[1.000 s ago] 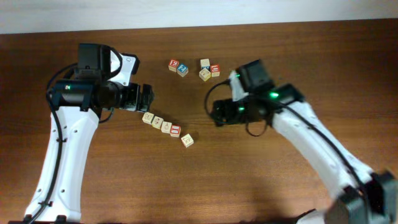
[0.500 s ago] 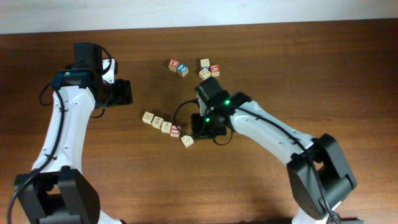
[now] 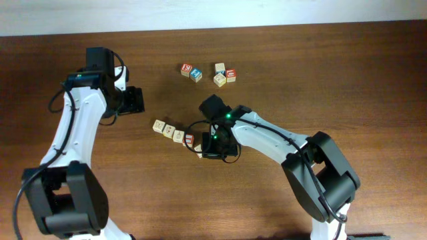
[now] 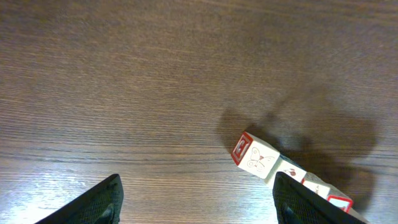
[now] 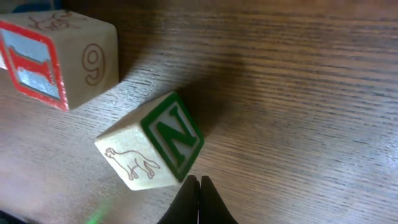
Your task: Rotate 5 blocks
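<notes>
Right, five pale-wood blocks [image 3: 179, 135] lie in a diagonal row mid-table, running from 10 o'clock down to 4 o'clock on the dark wooden table [image 3: 347, 73]. The first four sit edge to edge. The last one, the N block [image 3: 198, 149], is at the 4 o'clock end and is turned askew from the line.

In the right wrist view the N block [image 5: 155, 146] shows a green-framed N on one side and a dog line-drawing on a tan face, and it stands corner-on. At its 10 o'clock is the red-framed block [image 5: 56, 59], with a 9 on its side face and a small gap between the two.

The right gripper [image 3: 205, 151] is low over the table, right at the N block. Its jaws are pressed together with nothing between them. The fingertips [image 5: 191, 200] are just beside the block's 6 o'clock corner; I cannot tell if they touch it.

The left gripper [image 3: 138, 101] hangs at 10 o'clock of the row, apart from it, jaws wide apart and holding nothing. In the left wrist view its dark fingers [image 4: 104, 202] are in the bottom corners. The end block [image 4: 255, 158], with a butterfly drawing and a red-framed side, is at 1 o'clock of the gap, and the row trails off toward 4 o'clock.

Loose cubes sit at 12 o'clock of the row near the far edge: a blue-faced cube [image 3: 195, 75] beside a red-faced cube [image 3: 187, 69], and a trio [image 3: 223, 75] at their 3 o'clock.
</notes>
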Available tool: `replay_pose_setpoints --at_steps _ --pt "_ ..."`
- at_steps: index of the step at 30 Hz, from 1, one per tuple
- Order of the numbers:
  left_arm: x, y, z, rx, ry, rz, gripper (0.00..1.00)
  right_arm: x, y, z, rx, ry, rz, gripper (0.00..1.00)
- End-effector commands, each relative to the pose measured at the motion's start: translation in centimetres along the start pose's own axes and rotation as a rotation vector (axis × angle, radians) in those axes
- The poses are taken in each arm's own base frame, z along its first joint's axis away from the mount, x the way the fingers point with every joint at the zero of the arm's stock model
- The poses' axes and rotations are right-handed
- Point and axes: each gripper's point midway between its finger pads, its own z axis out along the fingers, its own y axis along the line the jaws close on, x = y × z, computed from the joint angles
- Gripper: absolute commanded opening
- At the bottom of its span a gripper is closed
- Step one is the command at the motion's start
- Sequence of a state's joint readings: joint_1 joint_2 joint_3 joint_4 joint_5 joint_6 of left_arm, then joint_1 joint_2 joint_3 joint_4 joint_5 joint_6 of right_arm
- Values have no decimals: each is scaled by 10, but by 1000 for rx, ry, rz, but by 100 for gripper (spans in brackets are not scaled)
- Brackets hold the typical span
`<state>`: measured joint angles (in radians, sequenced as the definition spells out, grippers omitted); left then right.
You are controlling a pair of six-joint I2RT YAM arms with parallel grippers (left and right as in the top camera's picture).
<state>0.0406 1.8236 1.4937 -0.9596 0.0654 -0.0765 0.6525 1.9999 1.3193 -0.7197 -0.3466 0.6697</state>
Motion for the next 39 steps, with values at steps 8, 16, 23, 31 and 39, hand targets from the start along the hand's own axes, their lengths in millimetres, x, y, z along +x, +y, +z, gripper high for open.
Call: replay_pose_setpoints --at_steps 8,16,23,31,39 --pt "4 0 7 7 22 -16 76 -20 17 6 -58 -75 -13 4" --pt "5 0 7 7 26 -17 76 -37 15 2 -56 -138 -7 4" --pt "5 0 7 6 25 -17 76 -21 45 -32 -72 -98 -147 4" --pt "4 0 7 7 22 -17 82 7 51 5 -13 -22 -151 4" --pt "4 0 7 7 23 -17 82 -8 47 14 16 -77 -155 4"
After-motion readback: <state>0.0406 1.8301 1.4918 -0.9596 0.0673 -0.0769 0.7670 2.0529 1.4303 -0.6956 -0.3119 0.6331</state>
